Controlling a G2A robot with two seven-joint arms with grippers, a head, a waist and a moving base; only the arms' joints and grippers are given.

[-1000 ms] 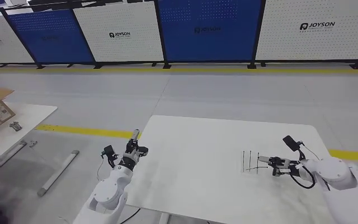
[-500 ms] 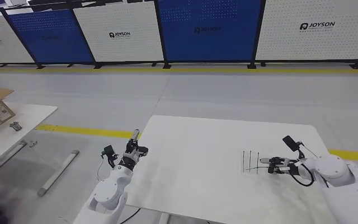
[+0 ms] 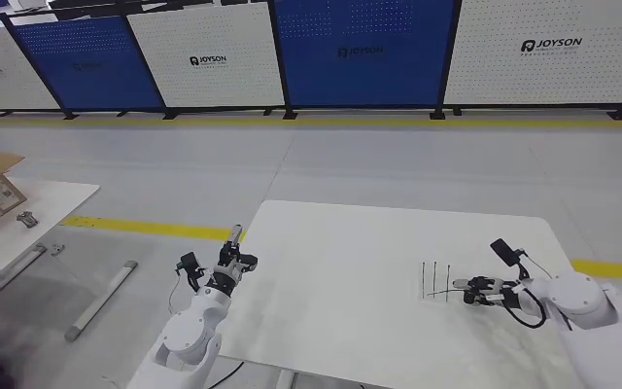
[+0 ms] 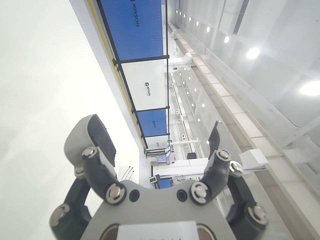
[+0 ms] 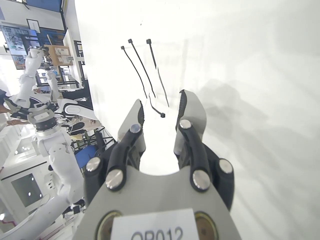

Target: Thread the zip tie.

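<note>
Status: right gripper (image 5: pixel 161 99) is open, jaws spread with nothing between the pads, low over the white table (image 3: pixel 340 263) near its right end. Loose zip tie (image 5: pixel 156 109) lies flat on the table right in front of that gripper. In the right wrist view its square head sits in the gap between the fingertips, slightly nearer one finger, and not touching either. Its tail runs off toward the near ends of the row of three zip ties (image 5: pixel 141 68); can't tell if it touches them. Those three lie side by side, roughly parallel, heads pointing away from the gripper, a bit further out than the loose one. In the top view the loose one lies crosswise under the near ends of the three, with the right gripper just beside it on the right. Left gripper (image 4: pixel 157 126) is also open and empty, raised at the left edge of the table and pointed up and away, well apart from all the ties; they show only as small dark lines far across the tabletop in its wrist view.
</note>
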